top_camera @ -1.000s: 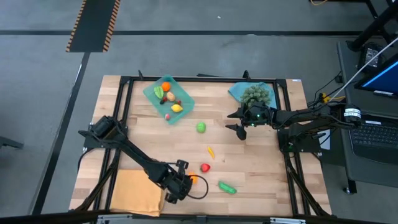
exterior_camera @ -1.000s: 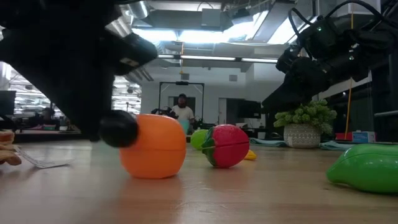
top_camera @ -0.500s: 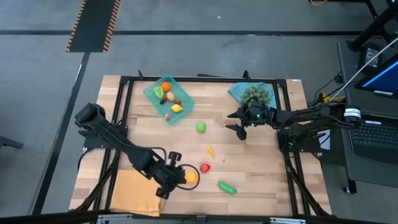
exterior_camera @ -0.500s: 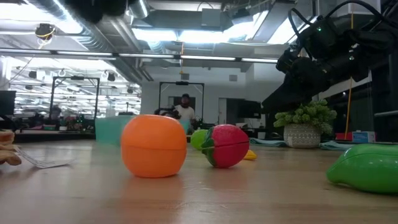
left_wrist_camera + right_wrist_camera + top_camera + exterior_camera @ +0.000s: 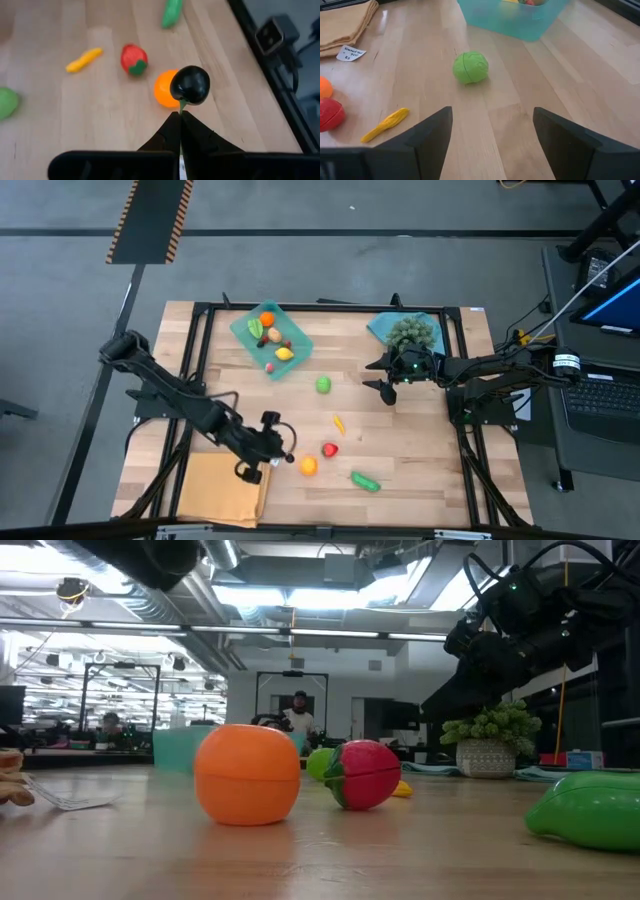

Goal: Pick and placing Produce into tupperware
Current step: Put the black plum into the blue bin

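Since a second ago, our left hand (image 5: 268,457) has risen off the orange fruit (image 5: 308,466) and swung back toward nine o'clock, carrying a dark berry (image 5: 190,85) pinched by its green stem between fingers (image 5: 170,134) pressed tightly together. From the left wrist we see the berry hanging over the orange fruit, with the red strawberry (image 5: 134,60) near it at ten o'clock, the yellow pepper (image 5: 84,59) farther out, and the green cucumber (image 5: 172,12) toward twelve.

On the surface (image 5: 420,440) seen from above, the orange fruit lies beside the strawberry, the cucumber lies near them at four o'clock, and the round green piece (image 5: 323,384) lies between them and the tupperware (image 5: 246,330). That teal tray sits toward eleven o'clock on the surface and already contains several pieces of produce.

Our right hand (image 5: 384,385) hovers at two o'clock beside the bushy grey-green cluster (image 5: 411,332), its fingers (image 5: 427,135) spread wide apart around nothing.
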`<action>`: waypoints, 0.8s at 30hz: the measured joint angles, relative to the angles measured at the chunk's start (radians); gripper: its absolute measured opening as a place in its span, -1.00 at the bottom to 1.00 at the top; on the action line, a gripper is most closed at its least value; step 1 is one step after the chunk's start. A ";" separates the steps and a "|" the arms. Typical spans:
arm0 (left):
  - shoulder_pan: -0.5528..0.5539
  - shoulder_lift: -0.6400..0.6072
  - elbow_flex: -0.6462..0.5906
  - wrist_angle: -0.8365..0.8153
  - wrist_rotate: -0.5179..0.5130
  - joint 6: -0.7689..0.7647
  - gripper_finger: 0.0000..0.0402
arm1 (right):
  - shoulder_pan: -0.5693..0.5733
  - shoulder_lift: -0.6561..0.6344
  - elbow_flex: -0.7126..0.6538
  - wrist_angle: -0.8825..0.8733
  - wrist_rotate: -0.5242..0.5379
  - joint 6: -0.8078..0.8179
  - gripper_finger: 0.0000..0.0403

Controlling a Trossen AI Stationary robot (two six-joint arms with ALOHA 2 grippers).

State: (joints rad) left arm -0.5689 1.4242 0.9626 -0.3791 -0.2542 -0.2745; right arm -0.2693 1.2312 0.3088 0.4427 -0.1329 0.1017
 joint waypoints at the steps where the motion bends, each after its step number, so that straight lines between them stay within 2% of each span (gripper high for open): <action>1: 0.008 -0.026 -0.043 0.053 0.000 0.013 -1.00 | 0.000 0.000 0.000 0.000 0.000 0.000 0.39; 5: 0.038 -0.137 -0.215 0.284 0.000 0.089 -1.00 | 0.000 0.000 0.000 0.000 0.000 0.002 0.39; 11: 0.102 -0.279 -0.431 0.496 -0.003 0.102 -1.00 | 0.000 0.000 0.000 0.000 0.000 0.002 0.39; 14: 0.143 -0.329 -0.522 0.574 -0.042 0.103 -1.00 | 0.000 0.000 0.000 0.002 0.000 0.002 0.39; 20: 0.232 -0.375 -0.644 0.718 -0.095 0.103 -1.00 | 0.000 0.000 0.000 0.002 0.000 0.003 0.39; 24: 0.277 -0.376 -0.663 0.740 -0.204 0.103 -1.00 | 0.000 0.000 0.000 0.002 0.000 0.009 0.39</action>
State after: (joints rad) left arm -0.2920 1.0477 0.3000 0.3613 -0.4581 -0.1719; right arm -0.2691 1.2312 0.3088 0.4442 -0.1329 0.1104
